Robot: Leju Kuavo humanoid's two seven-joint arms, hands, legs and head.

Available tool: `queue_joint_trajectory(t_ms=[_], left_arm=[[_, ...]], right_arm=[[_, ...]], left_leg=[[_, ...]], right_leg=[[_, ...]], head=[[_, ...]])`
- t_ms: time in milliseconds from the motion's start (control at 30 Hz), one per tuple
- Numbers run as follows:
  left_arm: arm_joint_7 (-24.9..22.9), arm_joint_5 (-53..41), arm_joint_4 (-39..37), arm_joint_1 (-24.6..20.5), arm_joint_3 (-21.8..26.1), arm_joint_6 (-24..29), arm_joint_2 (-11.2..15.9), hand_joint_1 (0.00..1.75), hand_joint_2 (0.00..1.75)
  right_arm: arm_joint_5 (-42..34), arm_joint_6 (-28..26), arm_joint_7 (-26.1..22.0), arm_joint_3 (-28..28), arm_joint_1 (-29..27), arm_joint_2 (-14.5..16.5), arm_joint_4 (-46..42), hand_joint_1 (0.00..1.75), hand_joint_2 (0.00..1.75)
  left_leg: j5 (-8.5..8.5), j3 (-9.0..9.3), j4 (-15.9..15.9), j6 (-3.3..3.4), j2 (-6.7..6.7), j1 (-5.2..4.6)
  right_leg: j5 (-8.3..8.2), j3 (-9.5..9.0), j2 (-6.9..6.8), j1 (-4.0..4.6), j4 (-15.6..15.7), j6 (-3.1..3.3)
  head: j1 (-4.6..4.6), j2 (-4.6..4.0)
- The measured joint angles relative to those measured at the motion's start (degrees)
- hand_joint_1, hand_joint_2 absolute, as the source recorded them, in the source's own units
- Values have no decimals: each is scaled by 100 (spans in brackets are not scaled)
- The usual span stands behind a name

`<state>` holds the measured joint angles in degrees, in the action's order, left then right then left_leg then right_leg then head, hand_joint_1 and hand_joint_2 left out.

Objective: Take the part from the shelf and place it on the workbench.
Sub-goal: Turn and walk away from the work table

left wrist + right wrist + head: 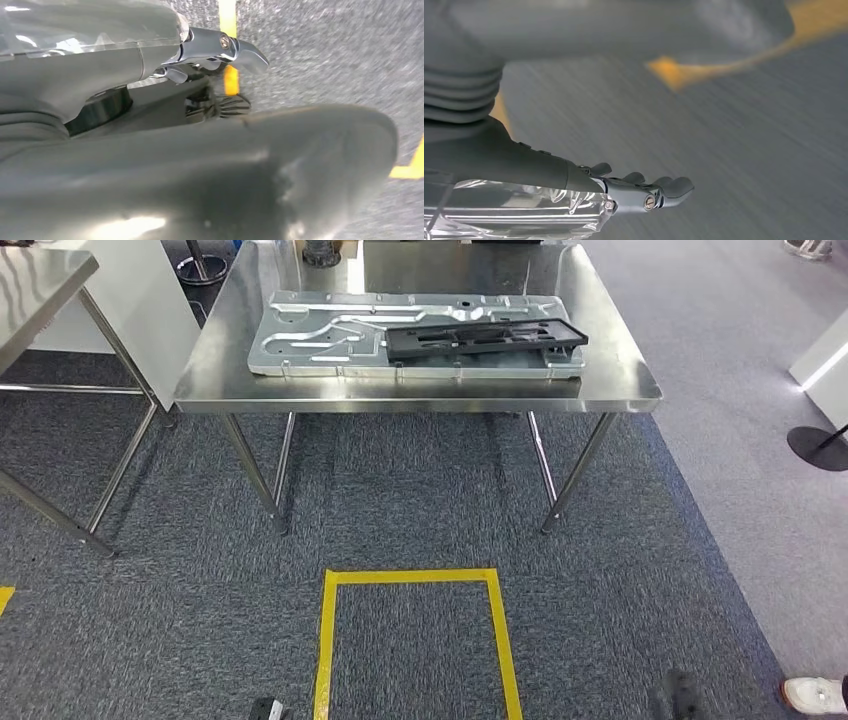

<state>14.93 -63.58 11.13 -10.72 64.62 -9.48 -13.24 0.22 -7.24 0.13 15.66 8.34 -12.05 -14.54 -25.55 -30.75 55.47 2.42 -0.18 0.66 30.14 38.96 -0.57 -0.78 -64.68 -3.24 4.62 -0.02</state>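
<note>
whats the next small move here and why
Probably step back and turn away from the workbench. The black part already lies flat on the silver stamped panel on it, and both hands hang low over the carpet holding nothing: the left hand and the right hand have slack fingers. No reach seems needed now.

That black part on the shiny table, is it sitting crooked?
Yes, a bit. The flat black plastic part lies slightly slanted on the embossed silver metal panel, its right end overhanging the panel's edge. Nothing looks spilled or broken.
</note>
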Motion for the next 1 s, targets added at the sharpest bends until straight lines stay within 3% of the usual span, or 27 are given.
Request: queue_joint_trajectory(t_ms=[33, 67, 100, 133, 167, 200, 267, 300, 367, 400, 433, 467, 533, 567, 600, 633, 667, 700, 767, 800, 833, 900, 933, 1000], left_arm=[[-15, -41, 0, -9, -35, 6, -5, 0, 0], [-19, -69, 1, -16, -65, 15, -7, 0, 0], [-17, -90, 1, -21, -93, 28, -5, 0, 0], [-13, -103, 1, -25, -119, 41, -4, 0, 0], [-8, -109, 1, -31, -139, 55, -3, 0, 0], [-4, -110, 1, -39, -151, 67, 0, 0, 0], [5, -105, 2, -56, -162, 84, 4, 0, 0], [7, -105, 2, -62, -167, 89, 7, 0, 0], [3, -105, 2, -57, -175, 98, 8, 0, 0], [-6, -105, 2, -48, -176, 102, 9, 0, 0], [-18, -105, 2, -36, -177, 105, 9, 0, 0], [-32, -106, 2, -27, -181, 108, 10, 0, 0], [-61, -109, 2, -14, -189, 112, 10, 0, 0], [-75, -111, 2, -9, -192, 115, 11, 0, 0], [-86, -112, 2, -4, -194, 119, 12, 0, 0], [-95, -114, 2, 0, -196, 123, 12, 0, 0], [-99, -114, 2, 2, -198, 125, 13, 0, 0], [-100, -115, 2, -2, -202, 126, 14, 0, 0], [-98, -118, 2, -21, -209, 127, 16, 0, 0], [-97, -124, 2, -28, -214, 127, 17, 0, 0], [-98, -130, 2, -28, -221, 127, 17, 0, 0], [-105, -151, 2, -15, -238, 128, 16, 0, 0], [-110, -161, 2, -13, -246, 129, 15, 0, 0], [-116, -177, 2, -18, -259, 131, 13, 0, 0]], right_arm=[[-44, 50, 110, 133, -118, 323, 62, 0, 175], [-77, 95, 137, 249, -207, 584, 109, 0, 175], [-99, 144, 112, 356, -270, 804, 143, 0, 175], [-99, 181, 56, 446, -312, 983, 169, 0, 175], [-81, 201, -20, 514, -336, 1110, 186, 0, 131], [-52, 219, -112, 564, -345, 1229, 199, 0, 87], [14, 236, -269, 619, -350, 1384, 216, 0, 0], [48, 234, -312, 640, -351, 1444, 227, 0, 44], [91, 203, -313, 674, -355, 1514, 255, 0, 131], [101, 180, -292, 688, -349, 1539, 266, 0, 175], [102, 158, -266, 700, -344, 1559, 275, 0, 175], [100, 139, -245, 713, -338, 1577, 280, 0, 175], [83, 115, -250, 748, -339, 1602, 282, 0, 175], [71, 105, -275, 767, -341, 1616, 283, 0, 175], [58, 97, -308, 783, -343, 1631, 286, 0, 175], [39, 92, -347, 795, -347, 1645, 290, 0, 175], [13, 94, -388, 811, -350, 1659, 294, 0, 175], [-17, 106, -433, 832, -352, 1677, 299, 0, 131], [-91, 130, -525, 890, -356, 1713, 304, 0, 131], [-127, 120, -560, 925, -359, 1727, 305, 0, 131], [-172, 91, -583, 964, -363, 1732, 306, 0, 175], [-294, 1, -597, 1074, -377, 1735, 313, 0, 175], [-359, -38, -598, 1134, -382, 1736, 317, 0, 175], [-452, -85, -597, 1250, -389, 1737, 321, 0, 175]], left_leg=[[55, -85, 6, -9, 33, -8], [111, -174, 17, -26, 63, -14], [168, -267, 33, -49, 93, -10], [221, -362, 57, -80, 116, 2], [267, -453, 93, -119, 132, 21], [307, -537, 140, -162, 143, 31], [381, -636, 214, -257, 157, 38], [426, -652, 221, -303, 162, 34], [499, -663, 199, -392, 162, 53], [418, -699, 244, -421, 151, 67], [226, -757, 384, -440, 137, 80], [-72, -842, 654, -447, 116, 87], [-661, -1016, 1447, -446, 84, 82], [-794, -1049, 1791, -437, 75, 75], [-780, -1000, 1971, -415, 71, 64], [-658, -852, 1941, -378, 70, 48], [-504, -600, 1701, -324, 66, 23], [-409, -262, 1303, -256, 56, -8], [-470, 404, 380, -148, 39, -70], [-541, 590, 89, -120, 31, -95], [-569, 662, -65, -110, 31, -109], [-463, 584, -106, -64, 54, -96], [-390, 522, -119, -28, 71, -84], [-242, 358, -124, 28, 95, -75]], right_leg=[[212, 100, 18, -25, -401, -23], [292, 144, 22, -51, -711, -46], [232, 97, 23, -79, -850, -71], [73, -57, 23, -112, -773, -98], [-92, -317, 22, -146, -494, -127], [-143, -648, 24, -174, -70, -156], [-26, -1154, 53, -169, 678, -104], [57, -1254, 70, -144, 855, -46], [15, -1200, 72, -117, 873, 105], [-36, -1146, 65, -109, 863, 174], [-98, -1084, 54, -105, 865, 240], [-165, -1013, 45, -94, 865, 294], [-300, -849, 43, -44, 855, 353], [-366, -758, 44, -14, 846, 369], [-430, -666, 46, 13, 835, 378], [-490, -575, 49, 38, 822, 382], [-549, -489, 54, 61, 808, 382], [-604, -419, 57, 73, 793, 379], [-708, -329, 61, 100, 769, 348], [-761, -308, 58, 99, 770, 322], [-817, -293, 57, 98, 779, 290], [-818, -244, 60, 82, 762, 227], [-666, -190, 64, 73, 657, 203], [-88, -22, 67, 48, 130, 158]], head=[[1, 0], [0, 0], [0, 0], [1, 0], [0, 0], [0, 0], [2, 0], [3, 0], [3, 0], [3, 0], [3, 0], [4, 0], [4, 0], [4, 0], [4, 0], [4, 0], [4, 0], [4, 0], [4, 0], [4, 0], [4, 0], [4, 0], [4, 0], [3, 0]])
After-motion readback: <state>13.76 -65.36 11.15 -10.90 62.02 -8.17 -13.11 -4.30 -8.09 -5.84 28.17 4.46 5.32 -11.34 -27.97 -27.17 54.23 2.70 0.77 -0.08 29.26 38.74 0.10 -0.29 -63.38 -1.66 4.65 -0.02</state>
